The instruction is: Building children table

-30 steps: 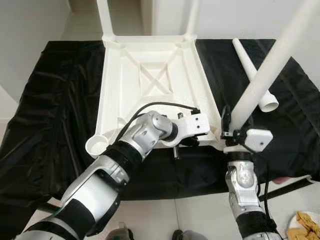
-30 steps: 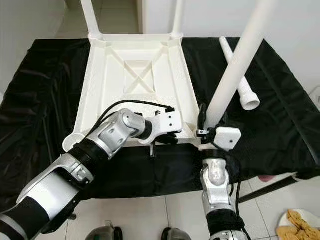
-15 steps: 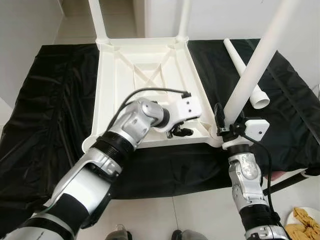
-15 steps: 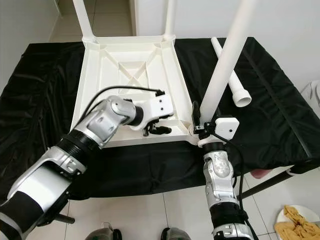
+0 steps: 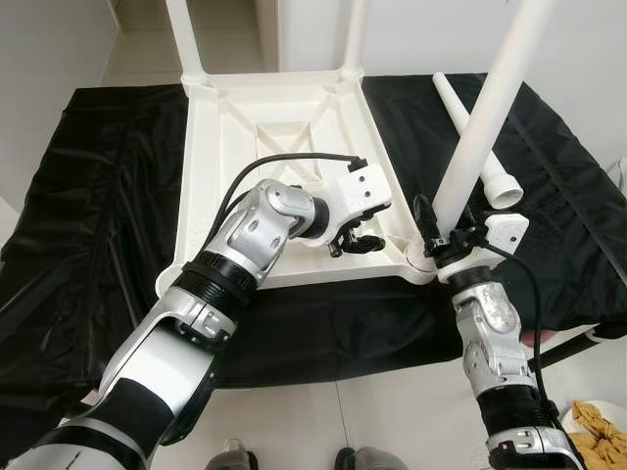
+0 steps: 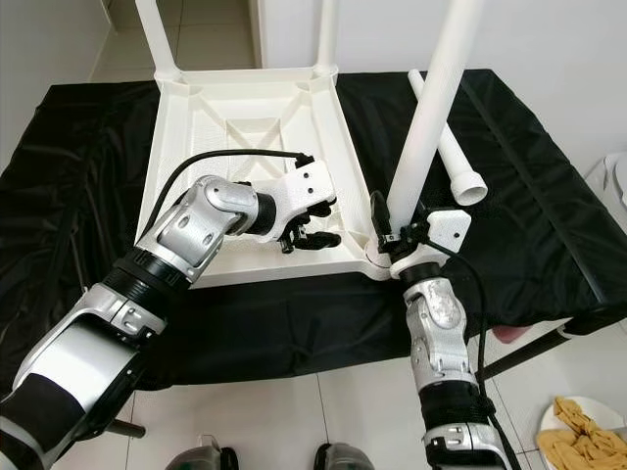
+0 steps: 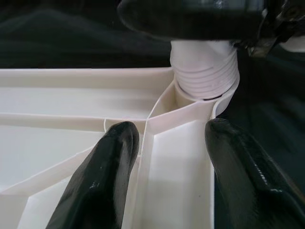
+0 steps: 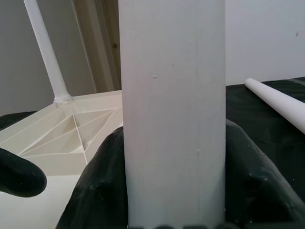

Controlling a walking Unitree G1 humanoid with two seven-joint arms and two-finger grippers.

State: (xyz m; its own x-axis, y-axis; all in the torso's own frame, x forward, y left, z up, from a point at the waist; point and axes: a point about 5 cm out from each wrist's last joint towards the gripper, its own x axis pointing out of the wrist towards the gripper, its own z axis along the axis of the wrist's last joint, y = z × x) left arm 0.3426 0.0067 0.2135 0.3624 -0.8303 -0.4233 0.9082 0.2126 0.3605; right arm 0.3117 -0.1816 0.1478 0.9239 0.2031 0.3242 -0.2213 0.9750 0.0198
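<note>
White plastic tabletop, upturned, with a moulded cross-rib pattern. White table leg and loose white leg. Glossy black cloth, creased. Silver arms; black fingers on left gripper; right gripper black with white housing. Pale tiled floor.

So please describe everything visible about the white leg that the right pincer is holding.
The white leg is a long, smooth, round tube, plastic by its look. It stands tilted, with its threaded lower end in the near right corner socket of the upturned tabletop. The right pincer is shut on it just above the socket.
</note>
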